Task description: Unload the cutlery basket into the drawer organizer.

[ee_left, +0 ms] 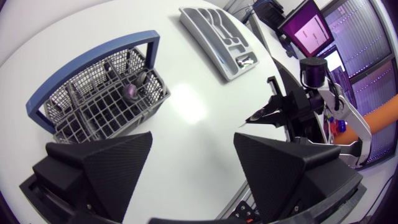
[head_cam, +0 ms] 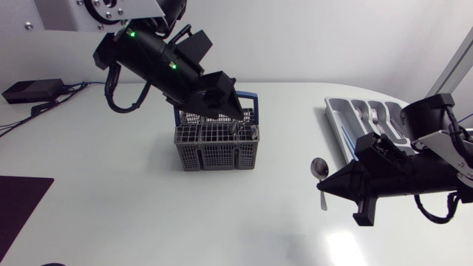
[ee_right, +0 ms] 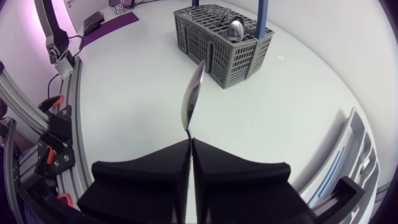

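The grey cutlery basket with a blue handle stands mid-table. My left gripper hovers just above it, and in the left wrist view that gripper is open and empty, with the basket ahead of it. A spoon stands in a basket cell. My right gripper is shut on the handle of a silver spoon, bowl pointing away. From above, this spoon hangs over the table left of the grey drawer organizer, near the right gripper.
A fork and other cutlery lie in the organizer's slots. A dark mat lies at the table's left edge, with a black box and cables at the back left. Open table lies between basket and organizer.
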Action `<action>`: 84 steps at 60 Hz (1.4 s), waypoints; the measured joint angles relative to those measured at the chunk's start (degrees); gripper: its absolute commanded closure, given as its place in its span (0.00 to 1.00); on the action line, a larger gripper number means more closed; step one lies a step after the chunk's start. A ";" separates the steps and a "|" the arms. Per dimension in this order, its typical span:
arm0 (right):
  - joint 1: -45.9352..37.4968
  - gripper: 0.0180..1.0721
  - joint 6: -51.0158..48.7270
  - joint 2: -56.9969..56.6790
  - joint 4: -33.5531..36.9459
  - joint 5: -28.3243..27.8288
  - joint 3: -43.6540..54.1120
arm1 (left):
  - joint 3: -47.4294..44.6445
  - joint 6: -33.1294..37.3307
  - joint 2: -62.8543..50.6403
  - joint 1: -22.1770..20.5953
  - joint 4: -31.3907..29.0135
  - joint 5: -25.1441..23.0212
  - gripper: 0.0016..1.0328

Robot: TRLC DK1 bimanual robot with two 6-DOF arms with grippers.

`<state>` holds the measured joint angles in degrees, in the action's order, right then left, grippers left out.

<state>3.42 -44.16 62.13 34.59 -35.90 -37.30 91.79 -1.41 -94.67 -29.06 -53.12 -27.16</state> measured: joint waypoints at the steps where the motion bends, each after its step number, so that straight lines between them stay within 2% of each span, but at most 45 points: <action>1: -0.55 0.95 -0.63 -0.09 0.24 0.24 0.00 | 0.00 0.00 0.00 0.09 -0.09 0.35 0.10; 24: -16.68 0.95 -17.51 2.60 2.56 2.78 -2.34 | -0.98 0.17 0.00 1.11 -0.66 5.44 0.06; 49: -33.88 0.95 -39.71 16.24 3.28 4.22 -12.24 | -2.19 -0.11 0.00 1.16 -0.57 9.75 0.06; 60: -39.76 0.95 -47.71 24.37 -0.52 6.82 -17.20 | -2.58 -1.31 -0.24 1.16 1.03 11.89 0.06; 84: -42.97 0.94 -54.88 35.30 -6.54 11.91 -25.73 | -3.06 -3.52 -1.40 1.16 2.40 14.73 0.06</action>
<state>-39.55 -99.04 97.43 28.05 -23.99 -63.02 88.73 -4.93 -96.07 -27.90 -50.72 -12.43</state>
